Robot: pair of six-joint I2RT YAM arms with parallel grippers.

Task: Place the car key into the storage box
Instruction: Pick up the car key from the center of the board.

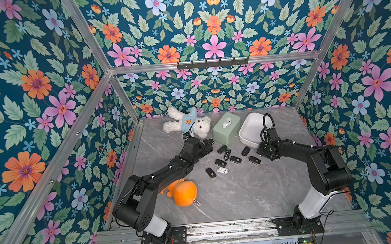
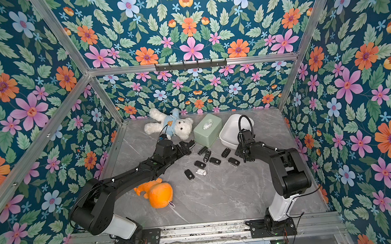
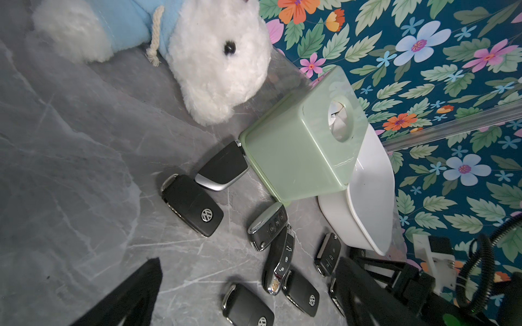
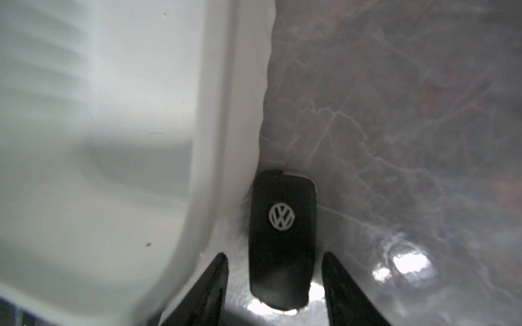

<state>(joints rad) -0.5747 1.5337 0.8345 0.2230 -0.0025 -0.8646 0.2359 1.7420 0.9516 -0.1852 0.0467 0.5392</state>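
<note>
1. Grey marbled table (image 1: 243, 195) carries the white storage box (image 1: 247, 136) near its back edge, toward the right back corner, just beside a pale green box (image 1: 224, 132).
2. Black, with a round silver badge, the car key (image 4: 282, 217) lies flat on the table just beside the storage box's outer wall, outside it.
3. Over that key's end the right gripper (image 4: 275, 255) straddles it, claw partly open; a gap shows between each finger and the key, so nothing is gripped.
4. Near the head of the white teddy bear (image 1: 185, 125) at the back edge, the left gripper (image 1: 207, 145) hangs with its claw spread wide and empty.
5. Other black keys (image 1: 235, 159) lie loose around the table's middle; an orange plush (image 1: 183, 192) lies toward the front left corner.
</note>
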